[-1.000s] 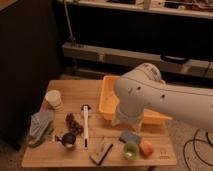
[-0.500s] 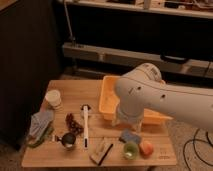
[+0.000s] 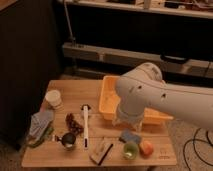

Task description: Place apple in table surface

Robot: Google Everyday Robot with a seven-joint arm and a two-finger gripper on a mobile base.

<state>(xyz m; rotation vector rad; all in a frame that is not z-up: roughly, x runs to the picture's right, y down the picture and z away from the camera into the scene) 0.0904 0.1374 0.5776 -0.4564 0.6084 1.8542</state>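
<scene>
The apple (image 3: 146,148), small and orange-red, rests on the light wooden table surface (image 3: 75,90) near its front right corner, right beside a small green cup (image 3: 131,150). My gripper (image 3: 129,125) hangs under the bulky white arm (image 3: 145,95), high above the table, near a blue sponge (image 3: 130,136) in view and a little up and left of the apple. It stands open, apart from the apple, with nothing seen in it. The arm hides most of the gripper.
An orange plastic bin (image 3: 111,97) stands at the back right, partly behind the arm. On the left are a white cup (image 3: 52,98), a grey-blue cloth (image 3: 40,122), a dark bunch (image 3: 73,123), a white utensil (image 3: 85,127), a metal cup (image 3: 68,141) and a wooden brush (image 3: 101,151).
</scene>
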